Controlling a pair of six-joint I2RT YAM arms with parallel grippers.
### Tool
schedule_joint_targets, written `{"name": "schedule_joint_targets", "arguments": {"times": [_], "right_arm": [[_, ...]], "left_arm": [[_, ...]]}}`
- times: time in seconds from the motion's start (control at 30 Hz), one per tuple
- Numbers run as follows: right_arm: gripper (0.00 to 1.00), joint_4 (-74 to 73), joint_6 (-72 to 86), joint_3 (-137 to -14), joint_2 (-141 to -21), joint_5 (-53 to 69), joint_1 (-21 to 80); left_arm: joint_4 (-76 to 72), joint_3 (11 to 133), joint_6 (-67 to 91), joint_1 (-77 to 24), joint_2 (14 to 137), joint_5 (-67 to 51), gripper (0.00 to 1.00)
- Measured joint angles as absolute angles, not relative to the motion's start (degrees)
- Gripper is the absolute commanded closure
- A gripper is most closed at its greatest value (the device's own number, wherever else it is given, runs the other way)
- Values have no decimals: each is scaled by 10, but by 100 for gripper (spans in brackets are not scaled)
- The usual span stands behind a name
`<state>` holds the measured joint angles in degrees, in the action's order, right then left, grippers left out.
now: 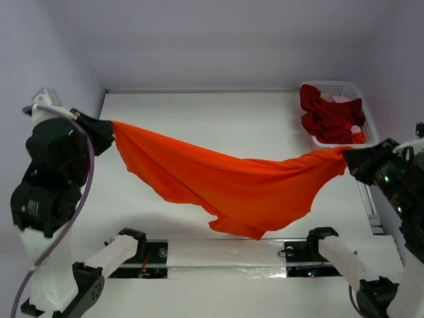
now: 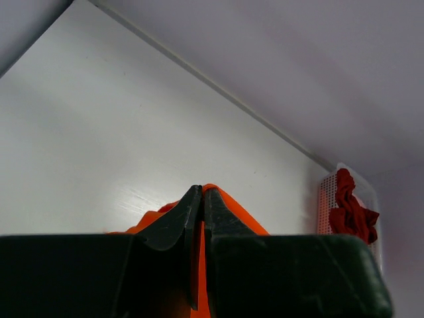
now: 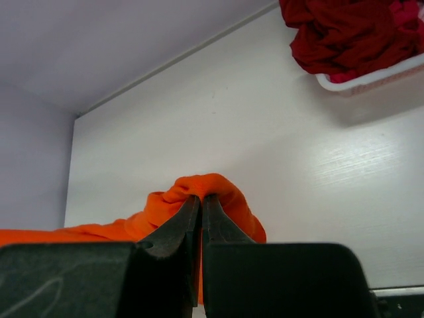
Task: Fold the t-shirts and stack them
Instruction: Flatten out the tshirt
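Note:
A bright orange t-shirt (image 1: 225, 182) hangs stretched above the table between my two grippers, sagging in the middle with its lower edge near the front. My left gripper (image 1: 111, 132) is shut on its left end; orange cloth (image 2: 232, 212) shows between and behind the jaws (image 2: 202, 193). On the right end my right gripper (image 1: 346, 158) is shut, with a bunch of the orange cloth (image 3: 212, 189) pinched at its tips (image 3: 201, 200). Dark red t-shirts (image 1: 328, 116) and a pinkish one (image 1: 341, 99) lie crumpled in the basket.
The white lattice basket (image 1: 331, 86) stands at the table's back right corner, also seen as a white basket (image 2: 324, 205) from the left wrist and as its rim (image 3: 371, 76) from the right wrist. The white table (image 1: 199, 112) has walls behind and at both sides.

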<state>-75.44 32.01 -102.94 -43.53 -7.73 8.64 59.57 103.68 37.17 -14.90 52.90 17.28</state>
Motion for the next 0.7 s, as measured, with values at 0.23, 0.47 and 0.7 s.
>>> {"name": "schedule_joint_targets", "arguments": {"times": [0.23,0.47,0.7], "right_arm": [[100,-635,328,-1011,-579,-43,86],[100,-510,317,-1018,-794,-41,86],[100,-449,325,-1052,-955,-18,86]], "left_arm": [[506,1031,358,-149,683,150,100],[411,974,343,-117,867,145,100],[366,1038,342,-67,997,152,100]]}}
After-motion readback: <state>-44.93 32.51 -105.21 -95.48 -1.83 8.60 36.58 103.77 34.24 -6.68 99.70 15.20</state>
